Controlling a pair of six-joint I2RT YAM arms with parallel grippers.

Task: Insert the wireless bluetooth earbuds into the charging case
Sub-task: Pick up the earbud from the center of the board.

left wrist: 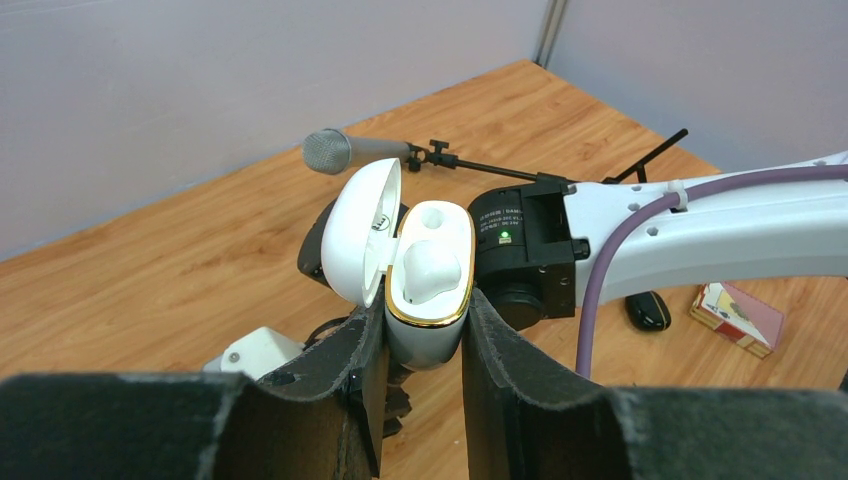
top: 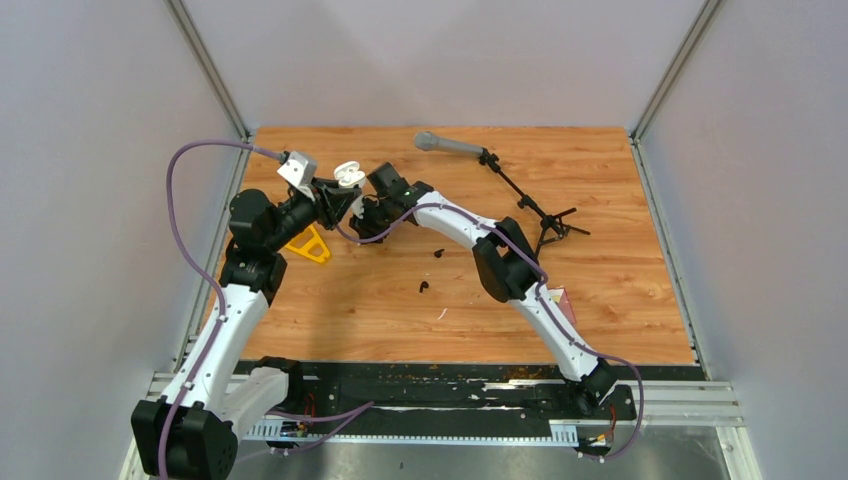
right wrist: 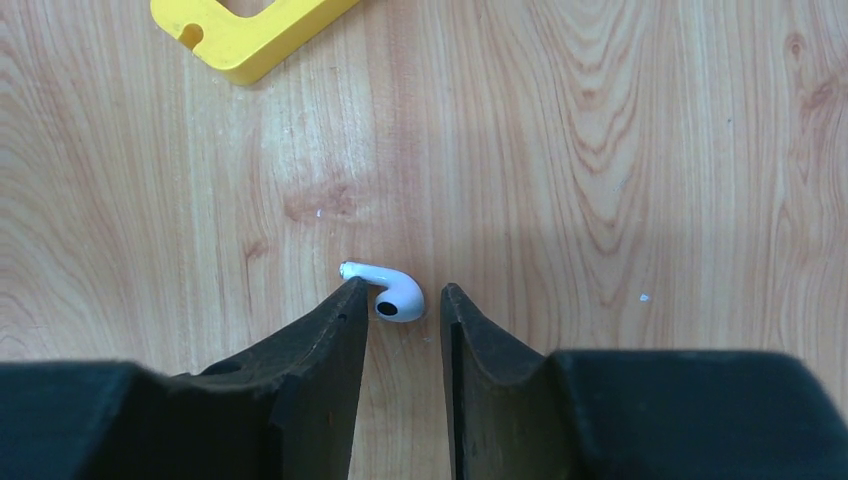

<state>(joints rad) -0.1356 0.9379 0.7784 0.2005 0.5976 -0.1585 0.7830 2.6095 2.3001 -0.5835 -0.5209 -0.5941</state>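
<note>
My left jaws were closed on the charging case [left wrist: 425, 335], pinching its lower body from both sides, fingers [left wrist: 520, 370] tight against the shell. I held the case up off the bench [top: 620, 230], roughly upright, gold rim on top. Its lid [left wrist: 360, 235] was swung open to the left in the left wrist view. One white earbud [left wrist: 432, 270] sat in the nearer socket. The farther socket [left wrist: 436, 214] was bare.

My right jaws were open, with a clear gap between the tips, gripping nothing. They pointed down at the bench, close to my left wrist. The second white earbud [right wrist: 385, 292] lay flat on the wood right at the mouth of that gap. Its stem touched the tip of the finger [right wrist: 330, 340] on the left of the right wrist view. Its bulb was just apart from the other finger, so it wasn't clamped.

One black earbud [top: 440, 252] and another black earbud [top: 424, 287] lay loose on the bench nearer my bases, apart from each other and from the case.

A yellow plastic piece [right wrist: 250, 35] lay flat near the second white earbud, not touching it. A microphone [top: 445, 144] on a small stand lay along the far side of the bench. A small pink-and-white box [left wrist: 735, 318] sat on the wood by my right arm.
</note>
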